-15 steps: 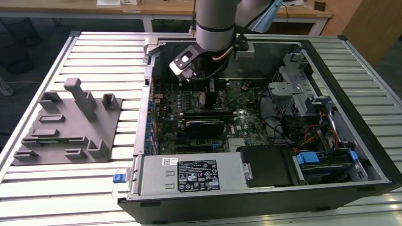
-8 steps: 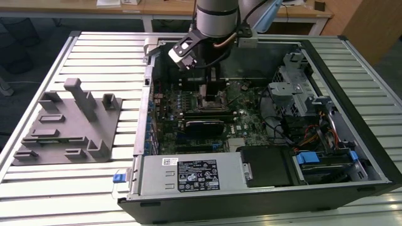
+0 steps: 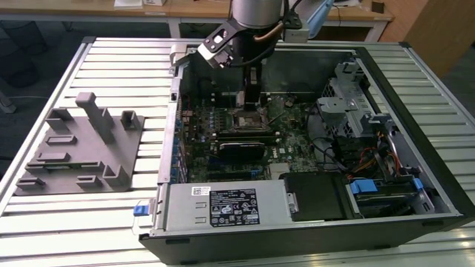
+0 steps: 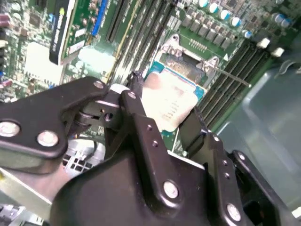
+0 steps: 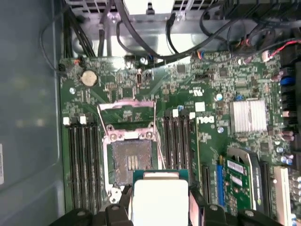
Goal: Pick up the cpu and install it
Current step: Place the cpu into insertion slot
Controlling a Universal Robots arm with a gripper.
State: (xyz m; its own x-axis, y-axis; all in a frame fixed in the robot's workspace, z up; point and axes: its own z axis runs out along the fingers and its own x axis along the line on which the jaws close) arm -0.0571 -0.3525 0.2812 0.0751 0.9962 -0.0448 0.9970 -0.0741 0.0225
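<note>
Clearly cpu [image 5: 161, 200] pinched in claw [image 5: 160, 206], near open socket [image 5: 130, 160].

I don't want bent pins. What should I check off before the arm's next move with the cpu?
1. cpu gripped by pincer on opposite edges: ok.
2. socket empty, contacts bare: ok.
3. retention frame swung open: ok.
4. cpu seated in socket: not ok, it hangs above the board.
5. cpu corner orientation matches socket: cannot tell.
</note>
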